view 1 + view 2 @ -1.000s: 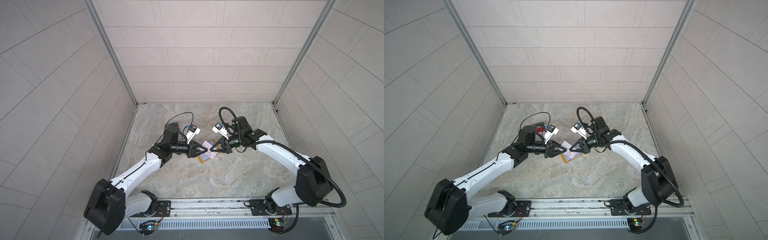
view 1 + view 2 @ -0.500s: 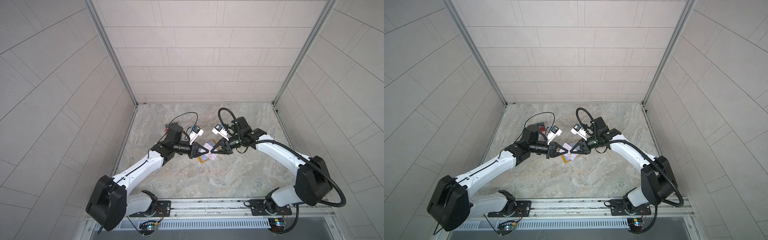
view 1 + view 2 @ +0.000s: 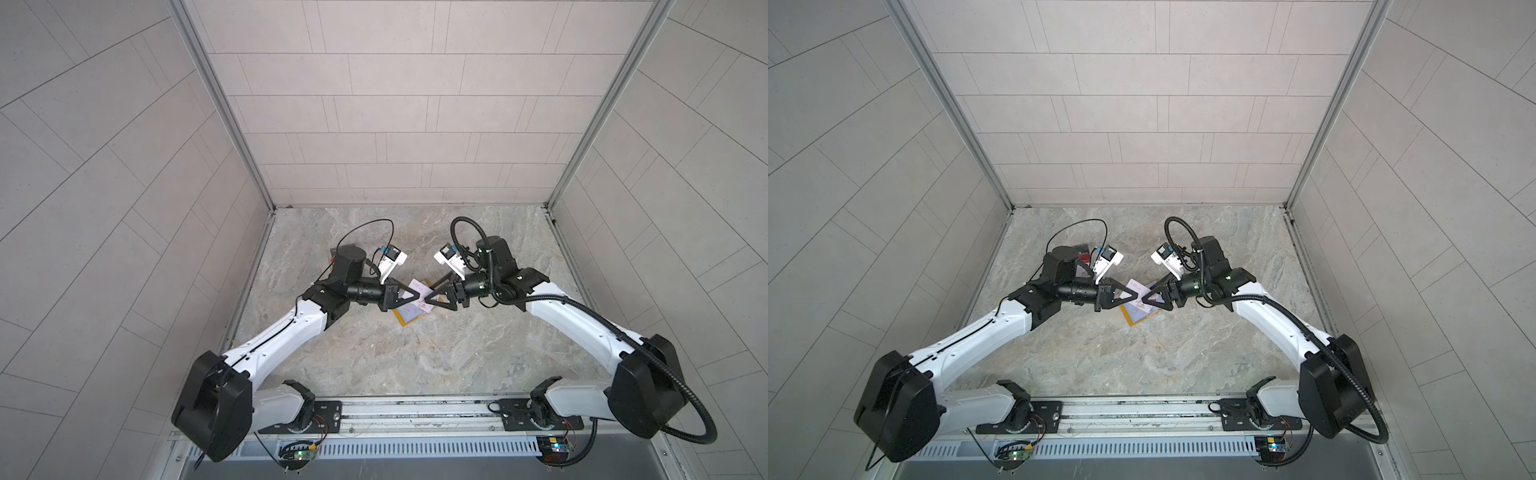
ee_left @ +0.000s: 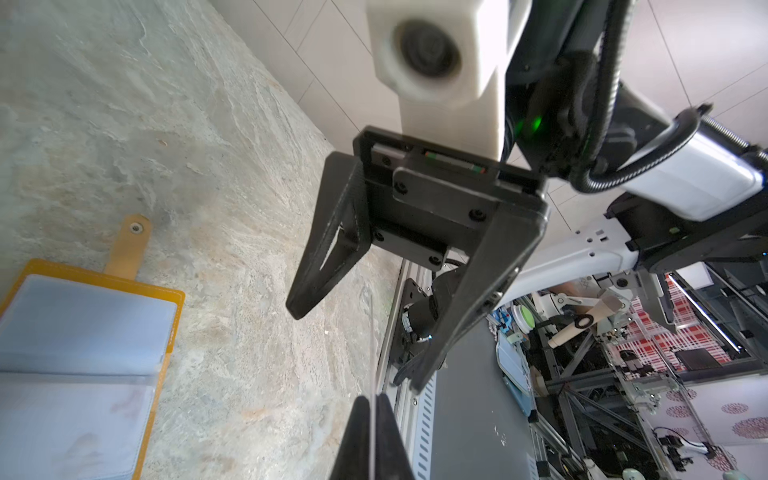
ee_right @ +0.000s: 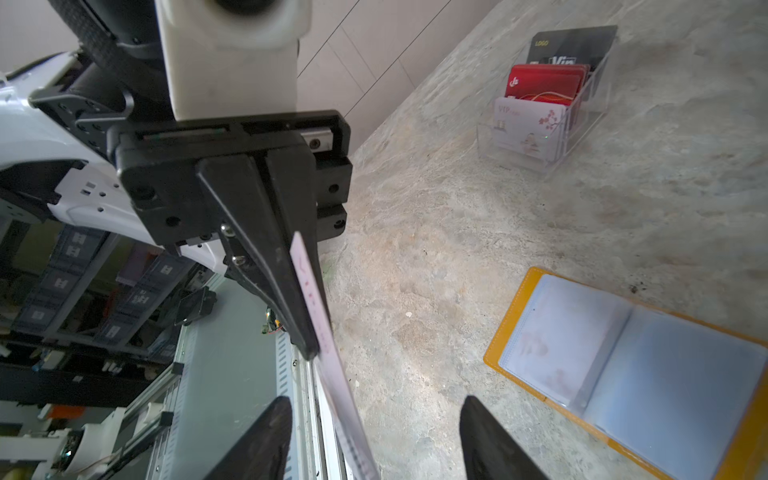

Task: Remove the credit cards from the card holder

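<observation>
The mustard-yellow card holder (image 3: 409, 319) (image 3: 1139, 316) lies open on the stone table, its bluish clear sleeves up (image 4: 83, 353) (image 5: 623, 365). Above it my two grippers meet tip to tip. My left gripper (image 3: 419, 296) (image 3: 1138, 296) (image 4: 374, 401) is shut on a white credit card (image 3: 419, 287) (image 3: 1136, 286), which shows edge-on as a thin line (image 4: 371, 332) in the left wrist view. The card (image 5: 345, 395) carries faint red marks and passes between my right gripper's spread jaws. My right gripper (image 3: 430, 294) (image 3: 1148, 296) (image 5: 374, 405) is open and its fingers stand clear of the card.
A clear tiered stand (image 5: 544, 104) with dark, red and white cards stands at the back left, mostly hidden behind my left arm in a top view (image 3: 1084, 255). Tiled walls enclose the table on three sides. A metal rail (image 3: 415, 411) runs along the front edge.
My left gripper closed on the white card. My right gripper, shut on that card before, opened and let it go. Both arms stayed over the card holder.
</observation>
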Controlling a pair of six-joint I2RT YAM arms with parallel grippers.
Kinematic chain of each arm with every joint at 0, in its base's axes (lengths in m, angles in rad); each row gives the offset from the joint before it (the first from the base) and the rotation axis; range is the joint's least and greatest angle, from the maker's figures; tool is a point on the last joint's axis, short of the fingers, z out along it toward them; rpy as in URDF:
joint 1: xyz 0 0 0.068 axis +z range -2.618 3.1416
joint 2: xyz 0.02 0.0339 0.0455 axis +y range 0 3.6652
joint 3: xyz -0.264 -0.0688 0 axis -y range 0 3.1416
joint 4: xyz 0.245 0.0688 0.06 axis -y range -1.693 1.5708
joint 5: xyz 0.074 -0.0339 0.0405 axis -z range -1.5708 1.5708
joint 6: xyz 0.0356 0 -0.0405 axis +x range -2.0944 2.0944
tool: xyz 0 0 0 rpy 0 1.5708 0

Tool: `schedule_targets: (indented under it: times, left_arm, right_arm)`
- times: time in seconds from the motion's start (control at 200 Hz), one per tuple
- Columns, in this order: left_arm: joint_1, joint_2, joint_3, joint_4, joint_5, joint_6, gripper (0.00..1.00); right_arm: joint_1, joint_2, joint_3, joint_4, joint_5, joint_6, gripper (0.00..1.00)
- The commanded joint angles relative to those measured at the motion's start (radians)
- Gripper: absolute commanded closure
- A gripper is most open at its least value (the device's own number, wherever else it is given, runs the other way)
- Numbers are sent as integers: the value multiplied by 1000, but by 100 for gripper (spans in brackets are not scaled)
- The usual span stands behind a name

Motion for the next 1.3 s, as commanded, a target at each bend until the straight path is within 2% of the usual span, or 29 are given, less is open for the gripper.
schedule_targets:
  times: [0.0,0.09,0.23,0.35,0.415,0.581,0.766,1.066,1.297]
  left_arm:
    - [11,-10,-13,174,-49,-108,100]
    - [11,-20,-39,296,-84,-188,100]
    - [11,-32,-70,436,-149,-283,100]
    - [11,-34,-82,503,-178,-329,100]
    - [43,-35,-91,534,-193,-349,100]
    - [48,-36,-113,613,-218,-410,100]
    - [53,-34,-131,700,-234,-463,100]
    - [55,-24,-129,758,-226,-509,100]
    - [55,-26,-129,749,-231,-510,100]
  right_arm:
    - [-1,-42,-119,448,84,313,27]
    - [1,-46,-194,652,155,477,25]
    - [12,-25,-229,775,204,576,25]
    - [20,-10,-216,830,194,593,29]
    - [23,-5,-201,844,182,600,33]
    - [22,-1,-179,885,167,645,42]
    - [22,17,-185,971,156,719,46]
    - [22,100,-167,1181,145,865,68]
    - [22,130,-171,1299,150,907,78]
